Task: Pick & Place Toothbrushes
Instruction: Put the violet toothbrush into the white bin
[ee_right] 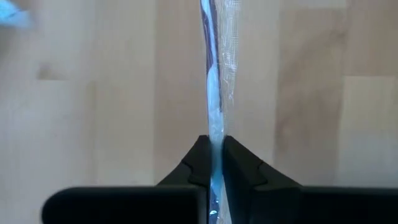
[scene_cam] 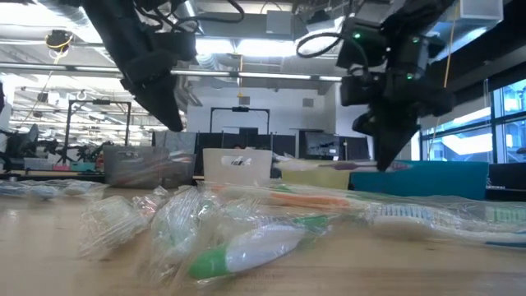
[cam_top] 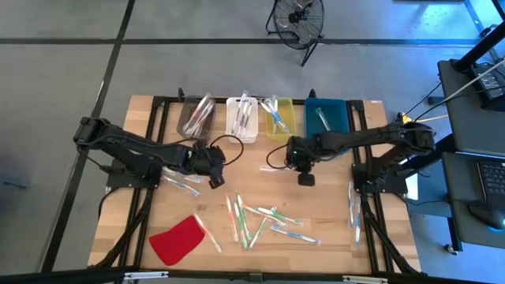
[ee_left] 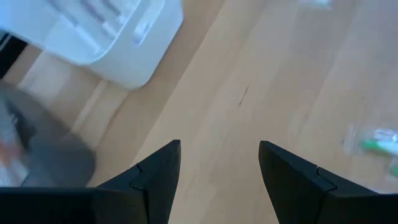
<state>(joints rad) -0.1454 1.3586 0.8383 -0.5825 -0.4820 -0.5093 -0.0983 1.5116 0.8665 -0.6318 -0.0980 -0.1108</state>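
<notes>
Several wrapped toothbrushes (cam_top: pixel 260 219) lie loose on the wooden table's near middle. Others (cam_top: pixel 182 183) lie at the right (cam_top: pixel 354 209) and beside my left gripper. Four bins stand in a row at the far side: grey (cam_top: pixel 196 118), white (cam_top: pixel 242 118), yellow (cam_top: pixel 280 117) and blue (cam_top: pixel 327 114), each with toothbrushes in it. My right gripper (cam_top: pixel 305 179) is over the table's middle, shut on a blue-and-white toothbrush (ee_right: pixel 214 74) in a clear wrapper. My left gripper (ee_left: pixel 219 163) stands open over bare wood, near the white bin's corner (ee_left: pixel 134 59). My right gripper pinches the wrapped toothbrush (ee_right: pixel 215 142) between its two fingers. The fingers (ee_right: pixel 239 163) point steeply down. The toothbrush lies about level across the fingertips, sticking out to the left above the table. Which end is held I cannot tell.
A flat red piece (cam_top: pixel 177 239) lies at the table's near left. Black frame rails (cam_top: pixel 369 189) run along both sides of the table. Bare wood shows between the two grippers and the bins.
</notes>
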